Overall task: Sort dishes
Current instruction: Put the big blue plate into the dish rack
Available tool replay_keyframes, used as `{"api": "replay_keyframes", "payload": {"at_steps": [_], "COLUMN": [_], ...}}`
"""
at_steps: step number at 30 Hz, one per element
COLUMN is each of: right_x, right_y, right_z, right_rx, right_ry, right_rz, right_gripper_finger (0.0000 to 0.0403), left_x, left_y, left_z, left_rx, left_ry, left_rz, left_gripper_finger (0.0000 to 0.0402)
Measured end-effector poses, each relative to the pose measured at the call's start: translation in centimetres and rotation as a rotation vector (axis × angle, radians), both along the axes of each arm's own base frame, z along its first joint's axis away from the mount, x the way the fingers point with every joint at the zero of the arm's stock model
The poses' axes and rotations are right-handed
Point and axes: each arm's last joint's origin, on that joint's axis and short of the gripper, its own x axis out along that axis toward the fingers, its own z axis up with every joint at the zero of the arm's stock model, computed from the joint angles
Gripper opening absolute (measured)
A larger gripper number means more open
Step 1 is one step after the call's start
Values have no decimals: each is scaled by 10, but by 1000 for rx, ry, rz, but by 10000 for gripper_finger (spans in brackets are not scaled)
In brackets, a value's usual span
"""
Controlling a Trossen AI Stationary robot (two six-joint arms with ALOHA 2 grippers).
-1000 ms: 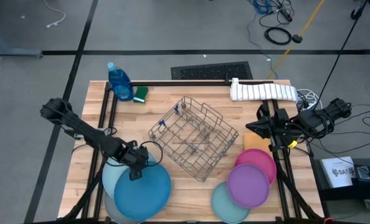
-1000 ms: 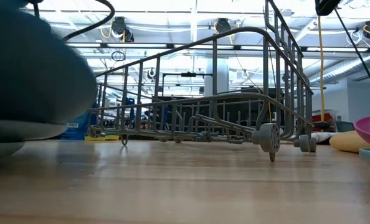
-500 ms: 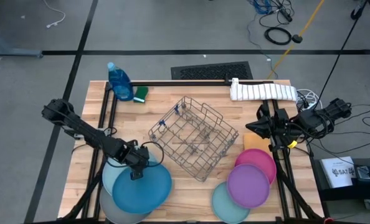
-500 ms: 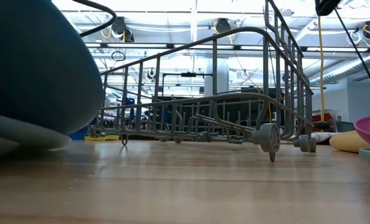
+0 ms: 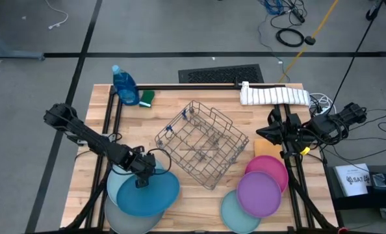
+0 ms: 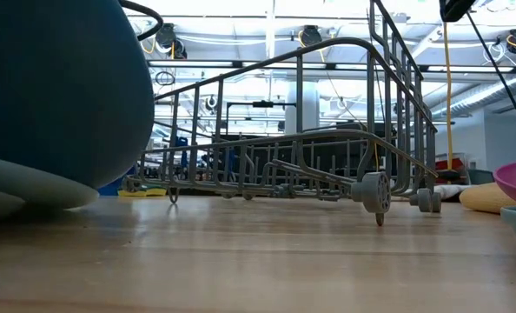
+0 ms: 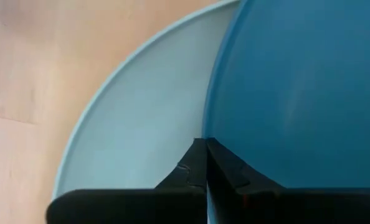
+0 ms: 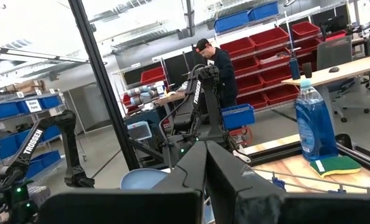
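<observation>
A blue plate (image 5: pixel 155 195) lies tipped on a pale blue plate (image 5: pixel 117 186), with a grey plate (image 5: pixel 124 223) underneath, at the table's near left. My left gripper (image 5: pixel 141 180) is shut on the blue plate and points steeply down. In the low view the blue plate (image 6: pixel 58 87) rears up over the pale blue one (image 6: pixel 32 184). At the near right a purple plate (image 5: pixel 259 194) overlaps a pink plate (image 5: pixel 271 169) and a teal plate (image 5: pixel 232 213). My right gripper (image 5: pixel 270 133) hangs shut above the table's right side, holding nothing. My left gripper pinches the blue plate's rim (image 7: pixel 211 134) between its two fingers, on the plate's far left side. The fingers come from above, slanting down, one on each face of the rim. The plate is tilted, still over the pale blue plate (image 7: pixel 141 118).
A wire rack (image 5: pixel 203 144) stands mid-table, turned askew. A blue soap bottle (image 5: pixel 124 84) and a green sponge (image 5: pixel 146 97) are at the far left, a rolled striped towel (image 5: pixel 274 96) at the far right, and an orange sponge (image 5: pixel 266 147) is beside the pink plate.
My left gripper has shut on the blue plate's rim without leaving its place. The blue plate has tipped up off the pale blue one, and more of the grey plate shows at the near edge.
</observation>
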Motion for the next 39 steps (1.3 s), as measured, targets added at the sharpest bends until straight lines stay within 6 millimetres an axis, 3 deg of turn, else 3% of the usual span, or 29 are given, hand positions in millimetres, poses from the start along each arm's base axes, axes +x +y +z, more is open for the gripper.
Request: {"api": "replay_keyframes", "payload": {"at_steps": [16, 31, 39], "right_x": [13, 14, 15], "right_y": [6, 6, 7], "right_z": [-8, -8, -8], "right_rx": [-70, -78, -80], "right_ry": [71, 74, 77], "right_rz": [-14, -15, -13], "right_gripper_finger": [6, 6, 6], "left_x": [0, 4, 10], "left_y": [0, -1, -3], "left_z": [1, 12, 28], "left_rx": [15, 50, 84], "left_ry": [-3, 4, -14], "left_rz": [-1, -15, -25], "left_gripper_finger": [0, 0, 0]}}
